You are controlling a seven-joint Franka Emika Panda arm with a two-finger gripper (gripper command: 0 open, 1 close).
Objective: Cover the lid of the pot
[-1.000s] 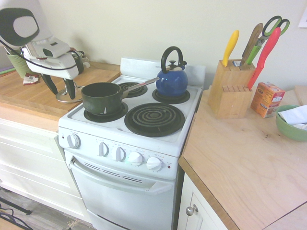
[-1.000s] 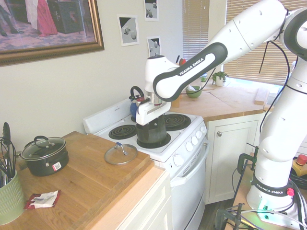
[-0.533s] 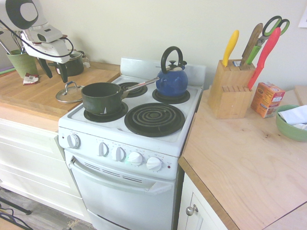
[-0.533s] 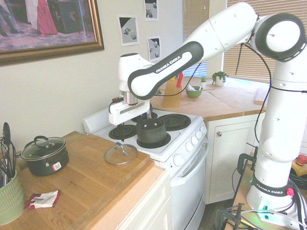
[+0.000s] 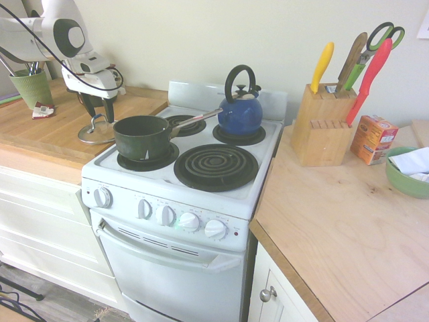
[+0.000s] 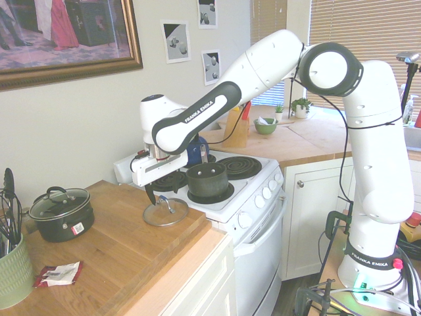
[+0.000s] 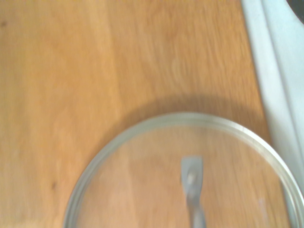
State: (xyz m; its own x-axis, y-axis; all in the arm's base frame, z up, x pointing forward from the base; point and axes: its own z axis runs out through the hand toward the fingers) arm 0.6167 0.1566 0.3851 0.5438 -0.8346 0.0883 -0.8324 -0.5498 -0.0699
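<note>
**Gripper over the lid, saucepan uncovered**

First exterior view: I see my gripper (image 5: pixel 99 112) pointing down with fingers apart, just above the glass lid (image 5: pixel 94 131), which lies flat on the wooden counter (image 5: pixel 40 134) beside the stove (image 5: pixel 201 181). The dark green saucepan (image 5: pixel 142 137) sits uncovered on the front burner.

Second exterior view: the gripper (image 6: pixel 152 195) hangs over the lid (image 6: pixel 165 211), holding nothing.

Wrist view: the lid's metal rim (image 7: pixel 156 122) and handle show, blurred.

Glass, metal and wood
Clear glass lid (image 7: pixel 190 175) with metal rim lies on smooth wooden counter (image 7: pixel 95 71); dark matt pot (image 5: pixel 142 136).
</note>
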